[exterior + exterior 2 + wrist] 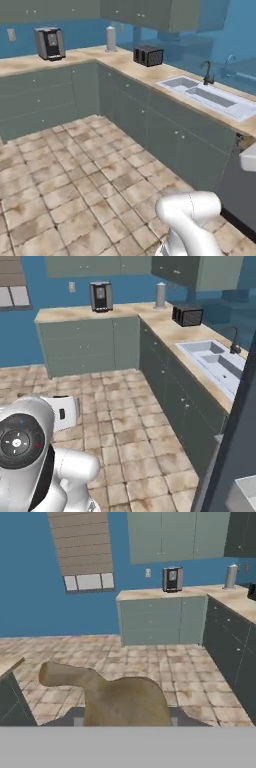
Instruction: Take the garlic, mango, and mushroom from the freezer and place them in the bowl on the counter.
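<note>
- Floor [75, 175]: mottled tan and white tiles, bare across the middle of the room.
- Counter [125, 64]: beige marbled slab running in an L along two blue walls, over grey-green cabinets [165, 132].
- On the counter: a coffee machine [50, 43] on the far run, a dark toaster [148, 56] past the corner, and a white sink [210, 95] with a dark tap nearer the base.
- Freezer [235, 426]: dark edge at the right of the right base view, with a white bin [245, 495] below it.
- Gripper [125, 722]: clamped on the mushroom [122, 699]; fingertips hidden behind it.
- Mushroom: tan, held up over the floor, well apart from the counter.
</note>
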